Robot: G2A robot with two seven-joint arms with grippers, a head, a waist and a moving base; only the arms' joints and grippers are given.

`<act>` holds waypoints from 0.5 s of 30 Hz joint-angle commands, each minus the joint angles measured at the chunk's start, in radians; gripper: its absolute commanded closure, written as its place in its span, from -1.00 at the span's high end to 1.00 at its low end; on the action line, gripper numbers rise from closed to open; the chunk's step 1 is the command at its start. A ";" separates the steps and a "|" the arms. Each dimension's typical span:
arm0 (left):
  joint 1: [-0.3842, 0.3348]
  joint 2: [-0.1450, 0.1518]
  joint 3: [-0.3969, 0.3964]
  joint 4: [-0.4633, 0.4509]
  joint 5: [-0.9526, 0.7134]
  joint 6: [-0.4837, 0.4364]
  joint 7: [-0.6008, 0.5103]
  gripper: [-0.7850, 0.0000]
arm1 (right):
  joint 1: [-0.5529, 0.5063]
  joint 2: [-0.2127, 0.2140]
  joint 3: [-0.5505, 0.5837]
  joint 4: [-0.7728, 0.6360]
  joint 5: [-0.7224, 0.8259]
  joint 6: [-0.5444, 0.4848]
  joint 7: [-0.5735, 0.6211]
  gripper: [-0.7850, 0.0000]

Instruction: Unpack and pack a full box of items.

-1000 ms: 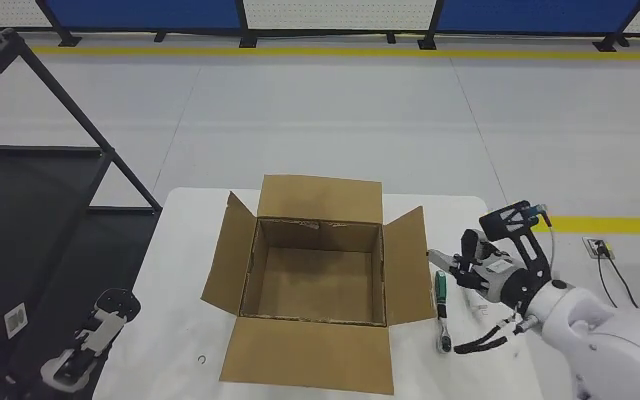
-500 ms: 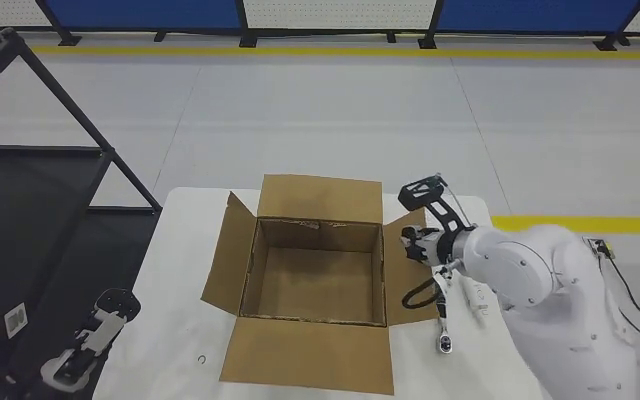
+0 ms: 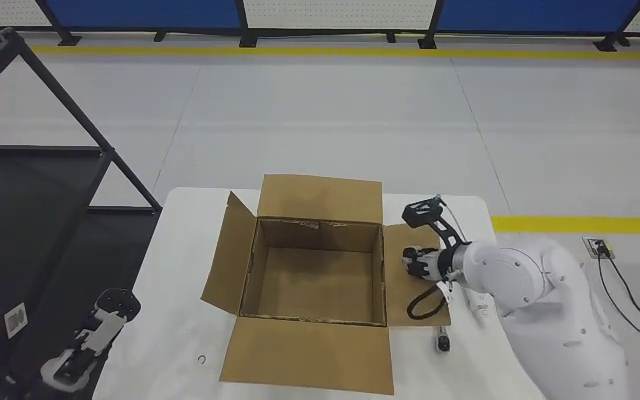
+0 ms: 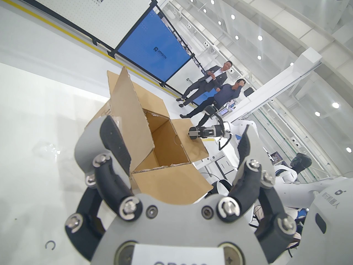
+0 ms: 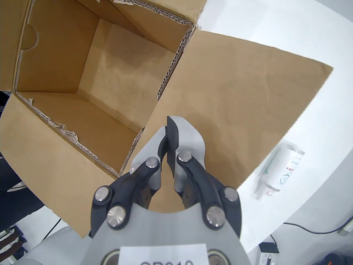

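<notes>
From above, the box (image 3: 312, 288) is seen at the middle of the counter (image 3: 180, 300), mouth upward, four flaps splayed out and nothing inside. Its slightly longer side runs across the counter. The right pincer (image 3: 412, 262) is held over the right flap (image 3: 398, 292). A wrench (image 3: 441, 342), mostly hidden, lies under that flap. The left pincer (image 3: 85, 345) is placed off the counter's left edge.

In the left wrist view, the left pincer (image 4: 179, 136) is spread wide with nothing held, well apart from the box (image 4: 129, 111).

In the right wrist view, the right pincer (image 5: 171, 128) is pressed shut, pads together and empty, above the flap (image 5: 234, 97). A bottle (image 5: 278, 169) lies on its side just beside the flap's outer edge, its long axis roughly along it.

The bottle is judged light, smooth and liable to roll, and best gripped across its body. The cardboard is judged light and stiff, bending at its creases.
</notes>
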 commanded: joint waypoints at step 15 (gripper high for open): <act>0.000 0.000 0.000 0.000 0.000 0.000 0.000 1.00 | 0.083 -0.014 -0.103 0.174 0.060 -0.024 -0.054 -1.00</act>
